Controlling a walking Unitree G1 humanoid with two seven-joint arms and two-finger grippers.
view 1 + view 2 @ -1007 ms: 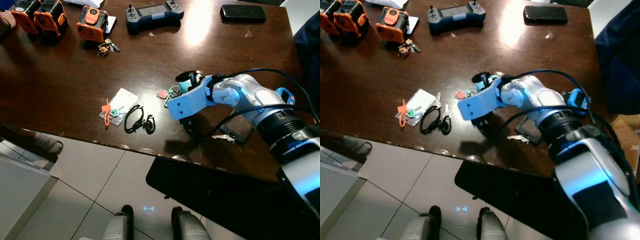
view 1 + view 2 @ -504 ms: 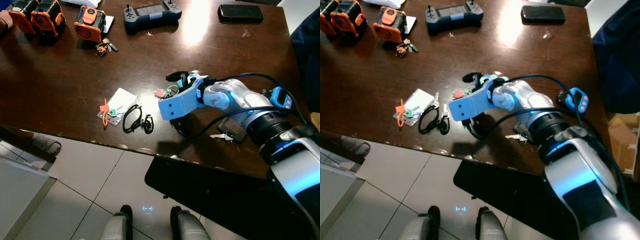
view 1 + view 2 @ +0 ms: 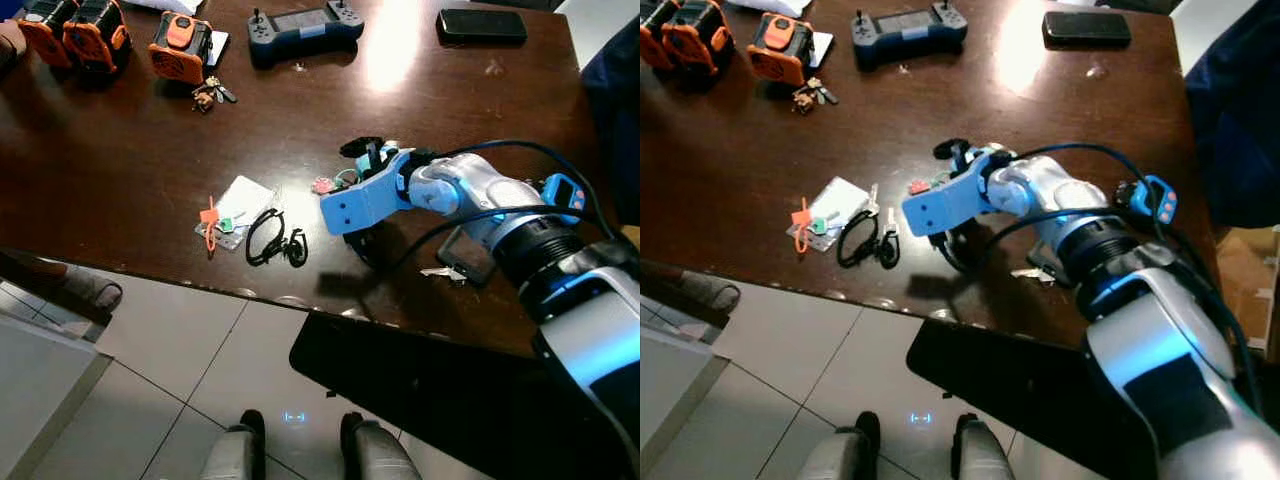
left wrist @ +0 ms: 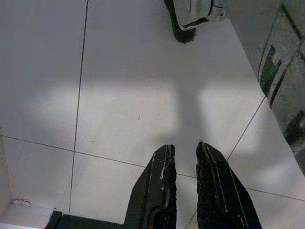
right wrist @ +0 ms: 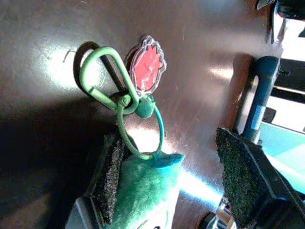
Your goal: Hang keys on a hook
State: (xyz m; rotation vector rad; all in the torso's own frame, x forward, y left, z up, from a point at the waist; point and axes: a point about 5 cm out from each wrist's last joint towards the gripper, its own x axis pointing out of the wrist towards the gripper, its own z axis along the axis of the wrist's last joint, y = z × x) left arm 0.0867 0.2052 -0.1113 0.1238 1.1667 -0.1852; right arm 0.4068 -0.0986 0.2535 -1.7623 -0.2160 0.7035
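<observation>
Counter (image 3: 150, 150): dark brown glossy wood, reflecting a bright patch of light near the far edge.
Right pincer (image 5: 176, 176): reaching over the counter's middle, fingers spread wide, nothing clamped; one finger pad (image 5: 110, 164) touching the green plush piece, the other pad well off to the side.
Keys (image 5: 138, 102): lying flat on the counter right at the right pincer's tips; green carabiner clip, green ring, red leaf-shaped tag and a fuzzy green plush bit all linked together. In the head views, showing as a small pink and green cluster (image 3: 330, 184) just beside the blue wrist housing.
Left pincer (image 4: 183, 164): hanging low over pale floor tiles, fingers close together with a narrow gap, holding nothing.
Black cord (image 3: 268, 238): coiled near the front edge, to the left of the keys.
Plastic bag (image 3: 240, 205): small clear one with an orange tag, just beside the cord.
Second key bunch (image 3: 210, 94): far side, next to an orange device (image 3: 183, 45).
Handheld controller (image 3: 305, 22): far edge, dark blue.
Phone (image 3: 482, 24): black, far right corner.
Loose silver key (image 3: 437, 272): under the right arm, near the front edge.
</observation>
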